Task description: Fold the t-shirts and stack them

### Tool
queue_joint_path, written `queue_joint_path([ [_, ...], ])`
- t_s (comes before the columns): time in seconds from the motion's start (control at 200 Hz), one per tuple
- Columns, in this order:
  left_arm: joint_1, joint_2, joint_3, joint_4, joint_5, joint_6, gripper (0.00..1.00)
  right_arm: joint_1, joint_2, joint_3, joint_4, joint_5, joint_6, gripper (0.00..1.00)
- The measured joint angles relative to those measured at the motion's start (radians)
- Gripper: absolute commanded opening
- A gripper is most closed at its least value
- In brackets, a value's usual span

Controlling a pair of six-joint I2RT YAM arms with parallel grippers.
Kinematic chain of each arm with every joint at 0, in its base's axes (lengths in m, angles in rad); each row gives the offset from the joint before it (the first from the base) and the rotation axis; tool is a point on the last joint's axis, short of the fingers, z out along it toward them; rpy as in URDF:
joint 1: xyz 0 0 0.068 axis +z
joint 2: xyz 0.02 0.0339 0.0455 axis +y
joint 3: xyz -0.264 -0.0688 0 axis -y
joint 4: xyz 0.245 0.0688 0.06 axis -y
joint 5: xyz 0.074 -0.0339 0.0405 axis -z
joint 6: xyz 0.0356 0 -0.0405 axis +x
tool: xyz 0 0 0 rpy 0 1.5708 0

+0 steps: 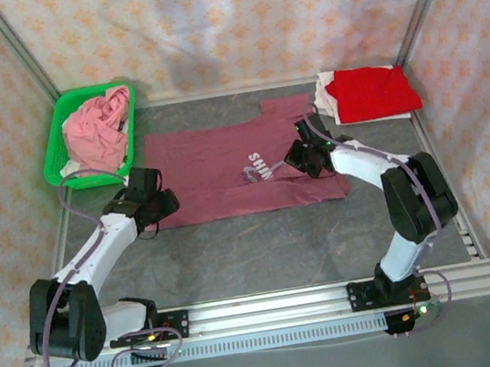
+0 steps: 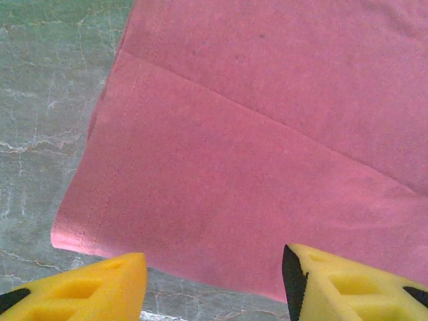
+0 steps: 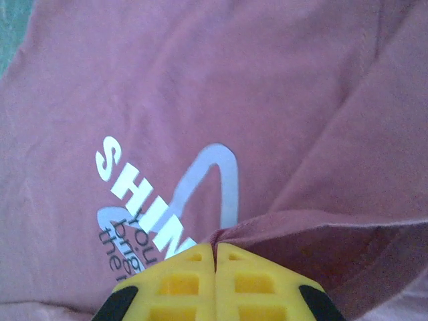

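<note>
Pinching maroon t-shirt (image 3: 200, 80) fold: right end effector (image 3: 215, 249) | left end effector (image 2: 212, 259) apart | print (image 3: 154, 194) partly hidden

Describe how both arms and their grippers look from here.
The left arm and right arm: white link shells, black joint housings, lilac cable looped alongside each. The left gripper and right gripper: yellow wedge-shaped fingers with moulded recesses and black patches.

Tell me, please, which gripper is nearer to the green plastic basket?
Left. The left gripper hovers in front of the green plastic basket, at the maroon cloth t-shirt's corner; the right gripper, far to its right, pinches that shirt.
</note>
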Motion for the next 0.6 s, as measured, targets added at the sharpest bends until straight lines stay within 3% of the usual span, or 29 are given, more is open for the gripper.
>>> queue_joint_path([
  [0.315, 0.000, 0.050, 0.000, 0.006, -0.003, 0.003, 0.56, 0.005, 0.194, 0.231, -0.129, 0.009, -0.113, 0.00],
  [0.601, 0.000, 0.056, 0.000, 0.013, -0.011, 0.003, 0.56, 0.037, 0.256, 0.385, -0.240, 0.042, -0.199, 0.01],
])
